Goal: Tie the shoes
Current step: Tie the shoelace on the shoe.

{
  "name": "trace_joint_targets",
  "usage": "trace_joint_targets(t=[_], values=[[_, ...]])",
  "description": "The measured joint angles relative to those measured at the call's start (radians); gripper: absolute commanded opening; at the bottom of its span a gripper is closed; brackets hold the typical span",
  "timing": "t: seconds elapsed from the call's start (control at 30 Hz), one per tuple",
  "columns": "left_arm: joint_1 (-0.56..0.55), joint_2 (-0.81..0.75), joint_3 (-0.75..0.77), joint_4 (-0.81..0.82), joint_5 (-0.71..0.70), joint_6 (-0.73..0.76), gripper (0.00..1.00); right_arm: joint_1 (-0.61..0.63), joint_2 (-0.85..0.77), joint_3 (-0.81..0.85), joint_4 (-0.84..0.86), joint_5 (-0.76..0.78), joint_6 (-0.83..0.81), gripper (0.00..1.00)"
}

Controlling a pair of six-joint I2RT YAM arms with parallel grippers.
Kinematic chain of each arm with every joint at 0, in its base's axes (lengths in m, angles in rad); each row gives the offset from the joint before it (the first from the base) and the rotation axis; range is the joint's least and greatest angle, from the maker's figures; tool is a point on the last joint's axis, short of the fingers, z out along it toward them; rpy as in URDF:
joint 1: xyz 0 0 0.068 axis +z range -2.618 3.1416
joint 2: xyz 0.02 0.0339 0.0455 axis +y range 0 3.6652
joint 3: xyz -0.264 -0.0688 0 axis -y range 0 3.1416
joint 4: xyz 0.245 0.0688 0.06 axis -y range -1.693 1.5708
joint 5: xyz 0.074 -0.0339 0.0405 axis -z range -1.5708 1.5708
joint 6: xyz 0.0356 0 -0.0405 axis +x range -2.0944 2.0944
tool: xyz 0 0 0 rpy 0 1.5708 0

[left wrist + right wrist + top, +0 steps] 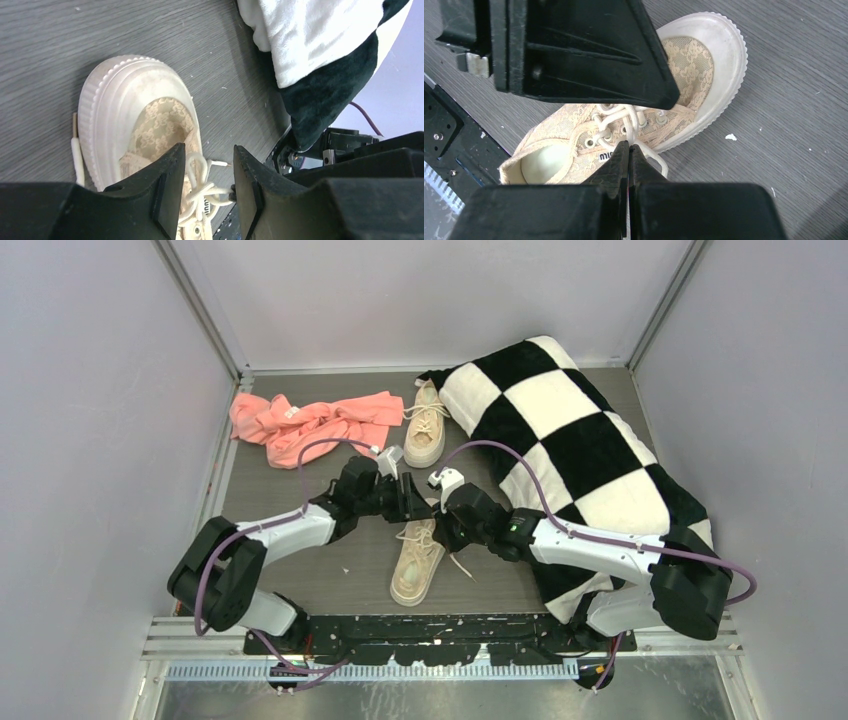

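L end effector [209, 152] parted, R [628, 147] closed.

A dark grey wood-grain desk [330, 590] sits boxed in by plain pale grey walls: a back wall [430, 300], a left wall [90, 440] and a right wall [760, 390]. Silver metal posts [200, 305] run up the two far corners. A ribbed metal rail [190, 640] edges the near side, with a dull steel plate [400, 700] below it, and the light is soft and even.

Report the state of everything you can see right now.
Near shoe: upright, laces loose, ends trailing.
Far shoe: upright beside pillow; knot unclear.
Left gripper: open over the laces.
Right gripper: shut at the laces.
Pink cloth: crumpled.
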Motion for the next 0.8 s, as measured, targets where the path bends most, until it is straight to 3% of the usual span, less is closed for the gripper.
trace_joint_targets(t=[0.33, 0.7, 0.8], values=[[0.0, 0.097, 0.063, -0.044, 0.084, 0.052, 0.39, 0.0, 0.0, 0.0, 0.0, -0.006, 0.0, 0.01], [0.0, 0.101, 0.088, -0.091, 0.128, 0.097, 0.15, 0.0, 0.004, 0.0, 0.007, -0.01, 0.0, 0.01], [0.0, 0.101, 0.088, -0.098, 0.13, 0.1, 0.02, 0.0, 0.004, 0.0, 0.008, -0.011, 0.0, 0.01]])
